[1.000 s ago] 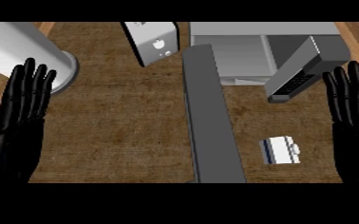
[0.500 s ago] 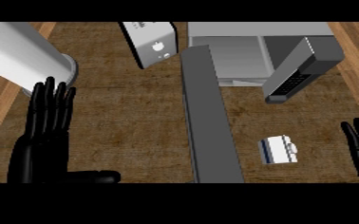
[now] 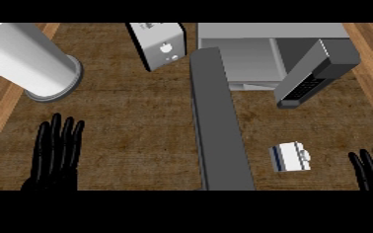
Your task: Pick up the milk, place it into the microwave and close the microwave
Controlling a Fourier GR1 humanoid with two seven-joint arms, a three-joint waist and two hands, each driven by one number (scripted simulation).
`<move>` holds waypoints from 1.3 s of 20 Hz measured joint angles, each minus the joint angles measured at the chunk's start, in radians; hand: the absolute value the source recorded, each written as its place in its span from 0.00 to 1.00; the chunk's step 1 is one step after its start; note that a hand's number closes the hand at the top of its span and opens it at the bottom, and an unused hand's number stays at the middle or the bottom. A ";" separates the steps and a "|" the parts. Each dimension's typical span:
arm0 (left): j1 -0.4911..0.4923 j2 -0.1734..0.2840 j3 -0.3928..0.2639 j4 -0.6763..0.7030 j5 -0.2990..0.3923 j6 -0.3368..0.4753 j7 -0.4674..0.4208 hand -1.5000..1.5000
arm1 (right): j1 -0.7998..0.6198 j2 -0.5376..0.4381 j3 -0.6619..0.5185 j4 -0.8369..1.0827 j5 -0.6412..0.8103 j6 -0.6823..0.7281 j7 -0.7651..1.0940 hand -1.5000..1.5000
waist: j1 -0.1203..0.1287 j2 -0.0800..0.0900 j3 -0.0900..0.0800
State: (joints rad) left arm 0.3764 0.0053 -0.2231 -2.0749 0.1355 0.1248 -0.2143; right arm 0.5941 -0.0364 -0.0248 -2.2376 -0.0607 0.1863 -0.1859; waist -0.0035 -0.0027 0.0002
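The milk (image 3: pixel 290 157) is a small white carton with a dark blue side, lying on the brown counter at the lower right. The microwave (image 3: pixel 251 54) stands at the back right, its door (image 3: pixel 317 73) swung open toward me. My right hand (image 3: pixel 362 170) shows only as straight fingertips at the lower right edge, to the right of the carton and apart from it. My left hand (image 3: pixel 56 155) rests open at the lower left, fingers up and straight, holding nothing.
A long grey bar (image 3: pixel 218 123) runs down the middle of the counter, left of the milk. A toaster (image 3: pixel 159 44) stands at the back centre. A large white cylinder (image 3: pixel 36 64) stands at the back left.
Both hands have sunk toward the lower edge of the view; the right hand now shows only its fingertips. The view has shifted a little, and the milk has not moved on the counter.
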 measured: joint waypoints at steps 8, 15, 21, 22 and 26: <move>0.146 0.023 -0.033 -0.014 0.016 -0.047 -0.112 0.00 | 0.002 0.023 -0.020 0.198 0.013 0.030 -0.144 0.00 | 0.005 0.001 0.000; 0.217 0.015 -0.087 -0.004 -0.010 -0.044 -0.186 0.00 | -0.109 0.031 -0.052 0.421 0.042 -0.030 -0.244 0.00 | 0.007 0.002 0.000; 0.251 0.029 -0.090 0.020 0.009 -0.064 -0.247 0.00 | -0.194 0.026 -0.104 0.601 0.056 -0.105 -0.321 0.00 | 0.008 0.002 0.000; 0.257 0.031 -0.092 0.030 0.009 -0.065 -0.258 0.00 | -0.198 0.026 -0.113 0.622 0.058 -0.110 -0.335 0.00 | 0.008 0.002 0.000; 0.278 0.038 -0.101 0.035 0.015 -0.067 -0.281 0.00 | -0.261 0.018 -0.148 0.776 0.075 -0.130 -0.408 0.00 | 0.009 0.002 0.000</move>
State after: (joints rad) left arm 0.6546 0.0438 -0.3242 -2.0397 0.1505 0.0576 -0.4954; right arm 0.3327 -0.0181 -0.1732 -1.4616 0.0139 0.0563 -0.5936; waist 0.0056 -0.0006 0.0003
